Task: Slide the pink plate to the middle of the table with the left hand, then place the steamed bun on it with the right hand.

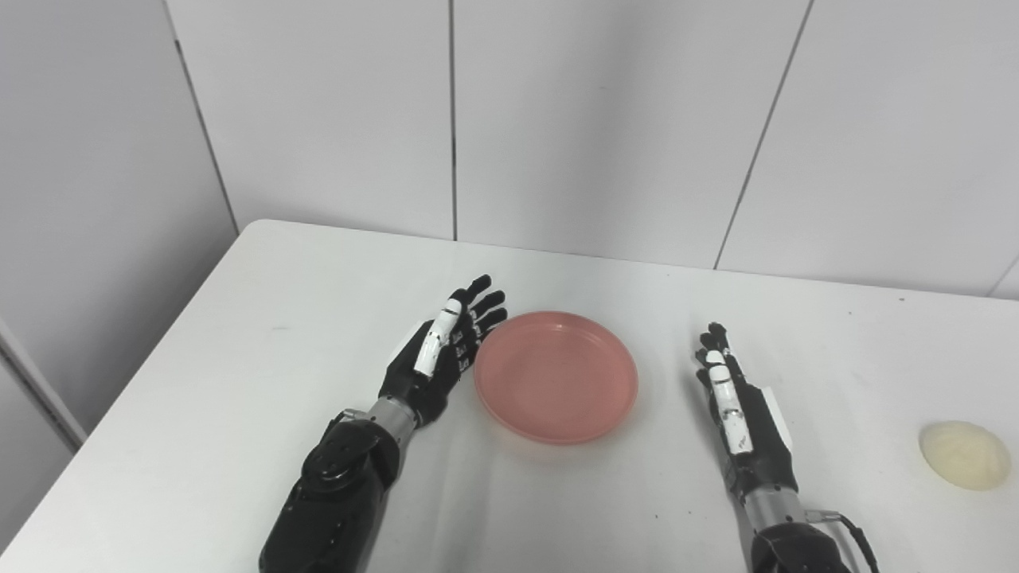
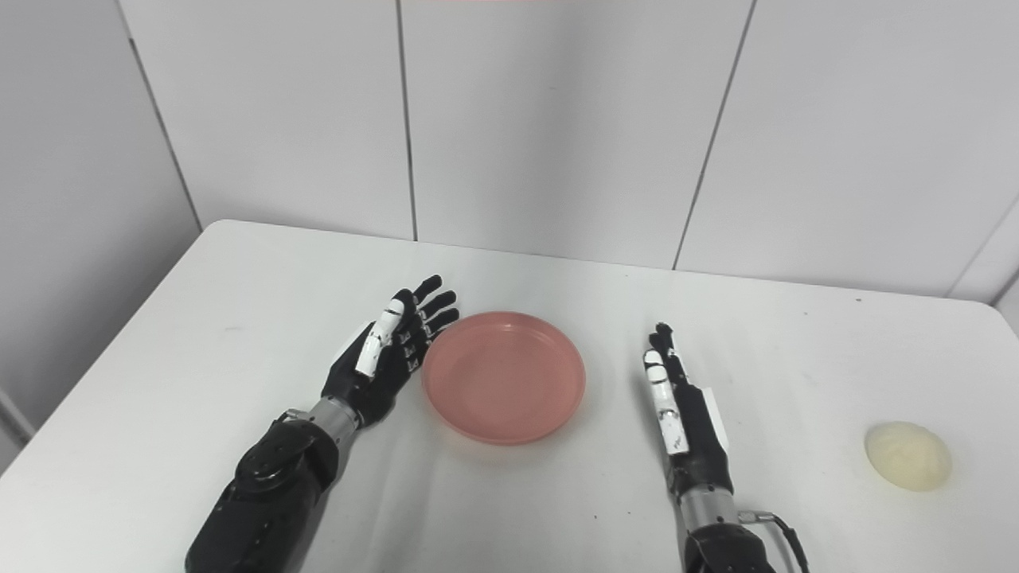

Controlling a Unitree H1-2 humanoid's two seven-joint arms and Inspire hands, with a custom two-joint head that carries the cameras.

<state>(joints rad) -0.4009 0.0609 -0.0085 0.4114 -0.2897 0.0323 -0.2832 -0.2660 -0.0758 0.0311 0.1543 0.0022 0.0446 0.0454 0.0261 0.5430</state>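
1. While nothing is held by either hand, the white table (image 1: 263, 334) carries everything, its far edge against the wall panels and its near edge cut off by the bottom of both views.
2. Roughly midway between the left and right edges, somewhat nearer the far edge than the near one, sits the pink plate (image 1: 556, 376), empty and flat on its base; by my judgement the slide is done or nearly so.
3. At the plate's left rim stands the left hand (image 1: 440, 356), on edge with fingers straight and spread a little, palm toward the plate, holding nothing. Whether the fingertips touch the rim or stand just clear I cannot tell.
4. Right of the plate and clearly apart from it is the right hand (image 1: 736, 402), likewise on edge, fingers extended and close together, empty.
5. Close to the right edge, well apart from the plate, lies the steamed bun (image 1: 964, 454), pale and rounded, with no marked long axis. It lies to the right of the right hand and slightly nearer the near edge, so that hand is much the nearer one for the pick-up; the bun's underside is hidden.
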